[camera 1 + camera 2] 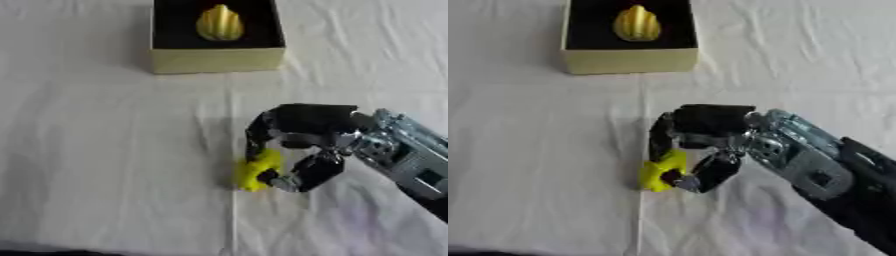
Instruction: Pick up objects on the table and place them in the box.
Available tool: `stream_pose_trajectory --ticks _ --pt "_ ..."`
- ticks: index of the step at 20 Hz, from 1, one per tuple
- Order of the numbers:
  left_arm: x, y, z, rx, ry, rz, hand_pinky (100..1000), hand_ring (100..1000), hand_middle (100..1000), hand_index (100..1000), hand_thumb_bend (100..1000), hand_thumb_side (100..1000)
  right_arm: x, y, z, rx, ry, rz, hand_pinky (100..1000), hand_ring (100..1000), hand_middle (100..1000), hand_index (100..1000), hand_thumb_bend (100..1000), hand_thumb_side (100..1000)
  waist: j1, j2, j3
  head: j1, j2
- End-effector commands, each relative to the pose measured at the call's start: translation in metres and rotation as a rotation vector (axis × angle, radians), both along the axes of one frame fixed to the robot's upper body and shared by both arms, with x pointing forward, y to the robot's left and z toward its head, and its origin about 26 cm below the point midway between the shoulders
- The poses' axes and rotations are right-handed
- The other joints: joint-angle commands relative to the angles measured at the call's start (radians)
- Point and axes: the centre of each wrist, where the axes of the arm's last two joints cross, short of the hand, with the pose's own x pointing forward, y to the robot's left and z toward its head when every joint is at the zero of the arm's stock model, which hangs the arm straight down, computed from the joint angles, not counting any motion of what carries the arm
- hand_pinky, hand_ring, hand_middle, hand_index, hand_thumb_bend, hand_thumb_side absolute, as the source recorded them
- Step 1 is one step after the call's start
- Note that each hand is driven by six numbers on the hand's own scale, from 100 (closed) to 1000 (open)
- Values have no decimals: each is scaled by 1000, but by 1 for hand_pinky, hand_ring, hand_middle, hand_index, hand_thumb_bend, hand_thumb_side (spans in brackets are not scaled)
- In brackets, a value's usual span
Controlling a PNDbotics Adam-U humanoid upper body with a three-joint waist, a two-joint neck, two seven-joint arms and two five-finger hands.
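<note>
The right hand (302, 132) reaches in from the right side with its fingers (258, 135) curled down over a small yellow object (256, 170) and its thumb (306, 172) closing in from below, so the piece is pinched between them low against the white tablecloth (105, 150). Whether the object has left the cloth or rests on it is hard to judge from above; it looks at most barely raised. The hold seems to catch the piece around its middle, with yellow showing on both sides of the fingertips; the likely failure is that it twists or slips out during the lift or the carry, falling back on the cloth. The creased fabric could also be dragged along if a fingertip has caught it. The box (217, 59) stands well apart at the far edge, open, with a ribbed yellow fruit-like item (219, 22) already inside; a low carry might knock the near wall, or the release might land on that item and bounce out. The left hand does not show.
</note>
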Motion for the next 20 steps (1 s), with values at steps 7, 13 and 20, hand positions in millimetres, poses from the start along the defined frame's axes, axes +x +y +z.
stream_pose_trajectory --ticks 7,13,20 --pt "-3 3 9 18 -33 8 847 893 774 840 102 764 -10 -7 87 192 -229 33 810 592 497 564 100 100 1 -28 -10 3 -21" --pt "-2 5 13 6 -57 27 846 891 774 839 101 760 -4 0 152 361 -395 -58 820 585 503 574 100 100 -3 -30 -6 -8 -30" --pt "-1 -1 17 15 -67 1 846 892 774 839 102 761 78 16 166 408 -379 -261 833 591 508 582 100 100 -16 -16 15 -37 -58"
